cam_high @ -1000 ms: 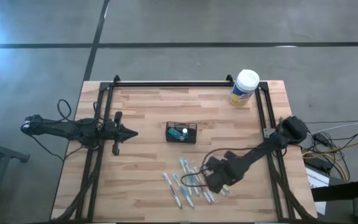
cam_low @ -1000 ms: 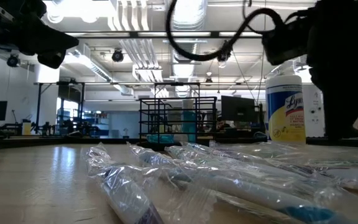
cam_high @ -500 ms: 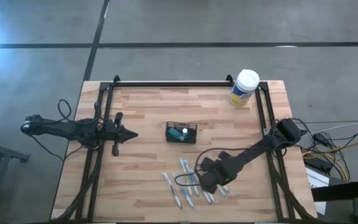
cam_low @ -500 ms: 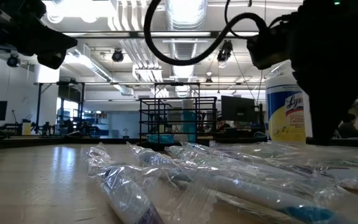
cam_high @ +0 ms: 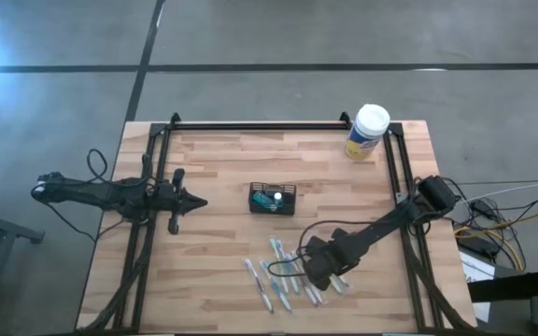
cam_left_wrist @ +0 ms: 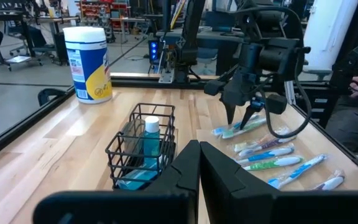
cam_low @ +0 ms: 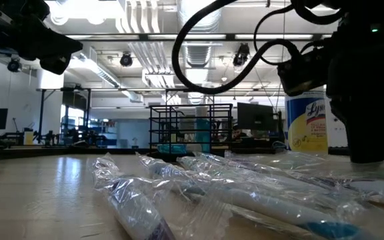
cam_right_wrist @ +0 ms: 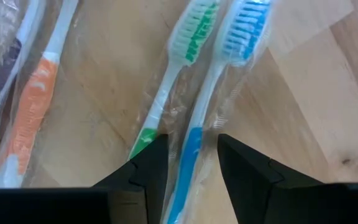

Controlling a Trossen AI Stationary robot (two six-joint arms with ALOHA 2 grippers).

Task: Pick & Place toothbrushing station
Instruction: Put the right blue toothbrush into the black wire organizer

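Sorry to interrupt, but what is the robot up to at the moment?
The right tool is down among the wrapped toothbrushes on the table's near side, open astride a blue-handled toothbrush and not yet gripping it. The wire-mesh holder sits mid-table with a bottle inside. The left tool waits, shut, to the holder's left.
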